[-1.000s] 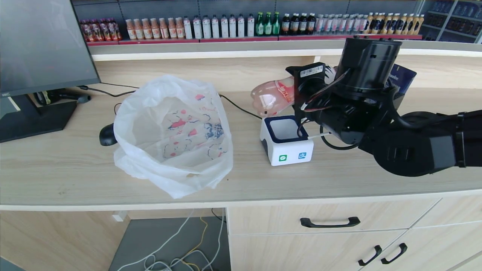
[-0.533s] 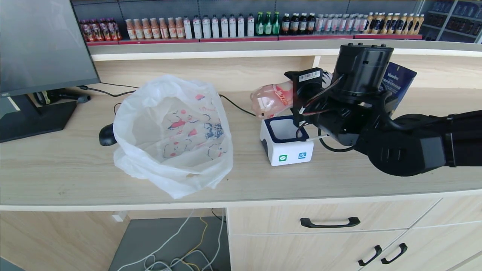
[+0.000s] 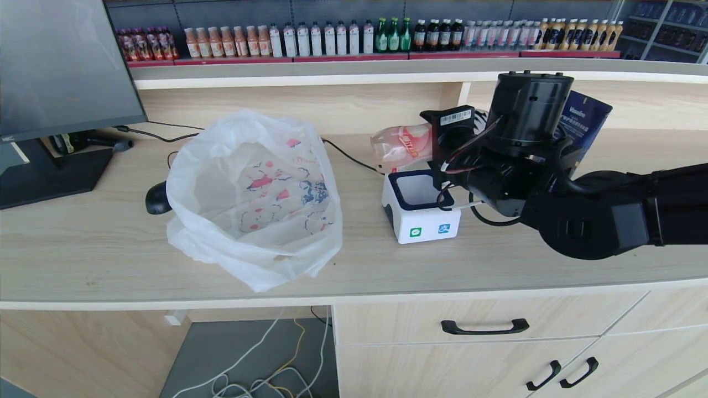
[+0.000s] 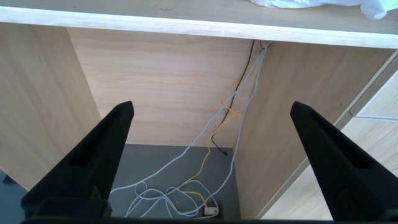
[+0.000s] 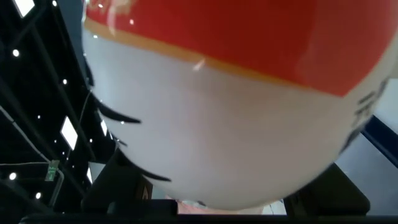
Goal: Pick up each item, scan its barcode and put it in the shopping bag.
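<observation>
My right gripper (image 3: 441, 142) is shut on a clear bottle of pink drink (image 3: 401, 145) with a red-and-white label. It holds the bottle on its side just above the back edge of the white scanner box (image 3: 420, 216). Up close in the right wrist view, the bottle's label (image 5: 217, 106) sits between the dark fingers. The white printed shopping bag (image 3: 254, 193) stands with its mouth wide on the counter, left of the scanner. My left gripper (image 4: 211, 168) hangs open below the counter's front edge, above cables on the floor.
A dark blue pouch (image 3: 586, 119) stands behind my right arm near the counter's back wall. A monitor (image 3: 61, 66) on its stand and a black mouse (image 3: 157, 199) occupy the left side. A cable runs behind the bag to the scanner. Drawers sit under the counter.
My right wrist has dropped a little and the bottle has turned to lie flatter over the scanner. The bag and scanner have stayed put.
</observation>
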Controlling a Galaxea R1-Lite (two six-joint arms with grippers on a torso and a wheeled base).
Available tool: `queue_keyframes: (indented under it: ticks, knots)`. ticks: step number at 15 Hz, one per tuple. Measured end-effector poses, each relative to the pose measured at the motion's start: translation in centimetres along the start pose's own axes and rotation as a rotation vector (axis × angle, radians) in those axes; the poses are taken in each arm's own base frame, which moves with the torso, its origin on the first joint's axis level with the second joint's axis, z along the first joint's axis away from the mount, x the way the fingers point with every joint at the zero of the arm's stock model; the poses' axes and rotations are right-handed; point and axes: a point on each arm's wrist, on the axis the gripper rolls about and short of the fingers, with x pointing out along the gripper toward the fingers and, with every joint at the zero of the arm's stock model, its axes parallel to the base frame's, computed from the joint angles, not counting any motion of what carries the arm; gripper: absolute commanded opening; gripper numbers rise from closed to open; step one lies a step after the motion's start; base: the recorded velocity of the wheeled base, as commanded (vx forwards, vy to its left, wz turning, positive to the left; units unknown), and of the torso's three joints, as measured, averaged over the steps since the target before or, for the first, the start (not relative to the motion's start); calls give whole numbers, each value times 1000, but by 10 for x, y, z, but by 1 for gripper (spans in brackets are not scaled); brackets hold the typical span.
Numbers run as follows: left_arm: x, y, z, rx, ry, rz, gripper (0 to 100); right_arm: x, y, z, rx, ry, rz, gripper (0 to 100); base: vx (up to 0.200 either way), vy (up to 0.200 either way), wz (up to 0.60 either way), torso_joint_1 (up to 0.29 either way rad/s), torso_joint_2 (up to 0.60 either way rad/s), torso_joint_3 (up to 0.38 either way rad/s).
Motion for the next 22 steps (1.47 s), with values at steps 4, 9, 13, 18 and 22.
queue_keyframes:
  ticks: [4, 9, 13, 18, 22]
  knots:
    - [0, 0, 0, 0, 0, 0, 100, -5, -1, 1, 14, 4, -7, 0, 0, 0, 0, 0, 0, 0]
    - [0, 0, 0, 0, 0, 0, 100, -19, -10, 2, 13, 13, -30, 0, 0, 0, 0, 0, 0, 0]
    - [0, 0, 0, 0, 0, 0, 100, -21, -10, 3, 15, 21, -26, 0, 0, 0, 0, 0, 0, 0]
    - [0, 0, 0, 0, 0, 0, 100, -21, -9, 3, 18, 36, -21, 0, 0, 0, 0, 0, 0, 0]
    - [0, 0, 0, 0, 0, 0, 100, -23, 4, 1, 27, 41, 19, 0, 0, 0, 0, 0, 0, 0]
